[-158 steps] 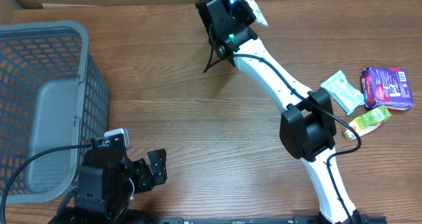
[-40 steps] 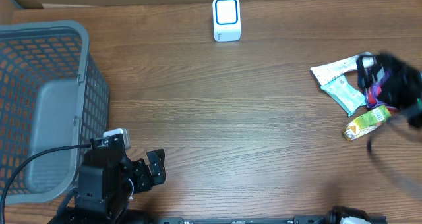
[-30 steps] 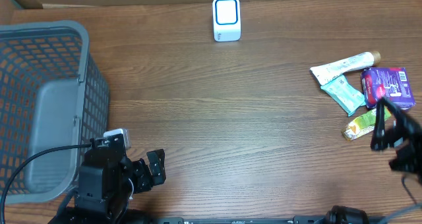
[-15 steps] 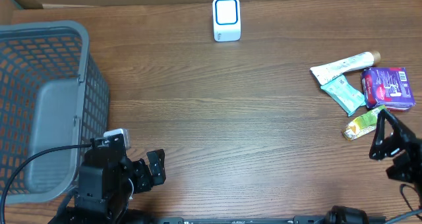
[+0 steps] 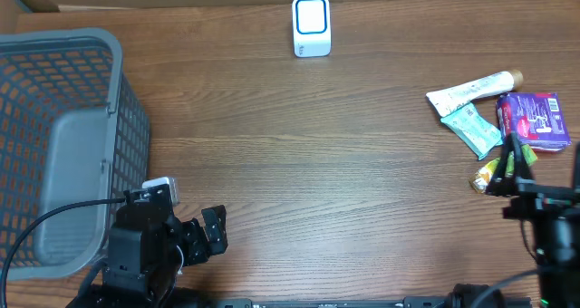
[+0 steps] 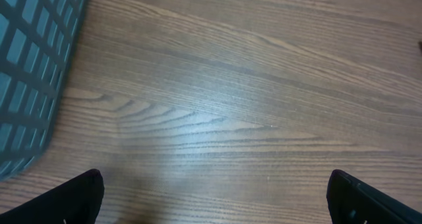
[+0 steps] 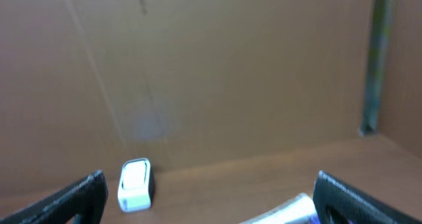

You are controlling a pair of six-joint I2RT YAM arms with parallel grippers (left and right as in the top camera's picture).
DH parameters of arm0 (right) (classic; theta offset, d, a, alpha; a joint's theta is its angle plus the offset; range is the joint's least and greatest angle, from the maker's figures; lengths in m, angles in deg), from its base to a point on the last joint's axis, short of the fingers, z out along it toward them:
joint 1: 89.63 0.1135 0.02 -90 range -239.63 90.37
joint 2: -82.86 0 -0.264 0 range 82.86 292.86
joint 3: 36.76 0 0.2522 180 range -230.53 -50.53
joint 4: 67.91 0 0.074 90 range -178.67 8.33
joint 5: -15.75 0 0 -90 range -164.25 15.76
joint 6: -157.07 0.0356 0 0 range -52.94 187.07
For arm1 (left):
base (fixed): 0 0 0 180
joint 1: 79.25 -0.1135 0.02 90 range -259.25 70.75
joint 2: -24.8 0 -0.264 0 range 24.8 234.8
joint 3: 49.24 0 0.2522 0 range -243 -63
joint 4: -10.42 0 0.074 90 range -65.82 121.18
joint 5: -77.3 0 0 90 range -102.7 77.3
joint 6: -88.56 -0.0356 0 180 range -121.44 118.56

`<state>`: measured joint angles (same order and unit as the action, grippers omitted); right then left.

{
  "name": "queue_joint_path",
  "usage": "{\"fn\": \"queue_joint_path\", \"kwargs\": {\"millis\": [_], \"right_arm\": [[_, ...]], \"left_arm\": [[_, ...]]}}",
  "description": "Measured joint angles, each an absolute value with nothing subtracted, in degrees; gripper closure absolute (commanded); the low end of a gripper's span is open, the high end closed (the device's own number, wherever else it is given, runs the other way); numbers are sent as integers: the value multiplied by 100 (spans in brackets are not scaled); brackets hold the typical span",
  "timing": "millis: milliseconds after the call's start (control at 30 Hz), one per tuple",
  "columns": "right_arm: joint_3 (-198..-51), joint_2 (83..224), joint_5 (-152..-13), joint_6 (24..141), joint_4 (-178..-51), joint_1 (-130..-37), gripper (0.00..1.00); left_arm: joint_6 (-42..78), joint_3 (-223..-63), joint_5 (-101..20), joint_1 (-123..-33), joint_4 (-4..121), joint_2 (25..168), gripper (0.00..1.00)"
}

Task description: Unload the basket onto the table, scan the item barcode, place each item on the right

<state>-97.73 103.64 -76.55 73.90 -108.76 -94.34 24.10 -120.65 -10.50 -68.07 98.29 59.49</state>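
Wooden table (image 5: 317,145): pouch (image 5: 488,175) beside right gripper (image 5: 544,163)

Grey plastic lattice basket (image 5: 63,136) stands upright at the left edge of the wooden tabletop (image 5: 299,163), its mouth facing up. A brown cardboard wall (image 7: 211,66) closes off the tabletop's far edge.

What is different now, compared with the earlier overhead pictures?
The right gripper drew back from the scanner to the lower right corner of the overhead view and stands open. The white tube that it held at the scanner was let go and now lies beside the teal packet. The left gripper, basket, teal packet and purple pack stayed where they were.
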Motion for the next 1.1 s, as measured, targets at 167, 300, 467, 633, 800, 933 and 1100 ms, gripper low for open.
{"fn": "queue_joint_path", "kwargs": {"millis": [167,300,467,633,800,933,1100], "right_arm": [[-8337,9784,-7930,7341,-9798,-9333,0],[-7322,9378,-7979,7328,-9156,-9119,0],[-6127,8840,-7985,7320,-8170,-8898,0],[-5458,8473,-8020,7320,-7973,-8852,0],[-5183,8370,-8029,7320,-8111,-8809,0],[-5159,8375,-8024,7317,-8642,-8809,0],[-5159,8370,-8024,7309,-8618,-8809,0]], "left_arm": [[2410,-12065,-1048,-6807,9827,5949,0],[2410,-12065,-1048,-6807,9827,5949,0],[2410,-12065,-1048,-6807,9829,5949,0],[2410,-12065,-1048,-6807,9829,5949,1],[2410,-12065,-1048,-6807,9827,5949,0],[2410,-12065,-1048,-6807,9829,5949,0],[2410,-12065,-1048,-6807,9829,5949,0]]}}
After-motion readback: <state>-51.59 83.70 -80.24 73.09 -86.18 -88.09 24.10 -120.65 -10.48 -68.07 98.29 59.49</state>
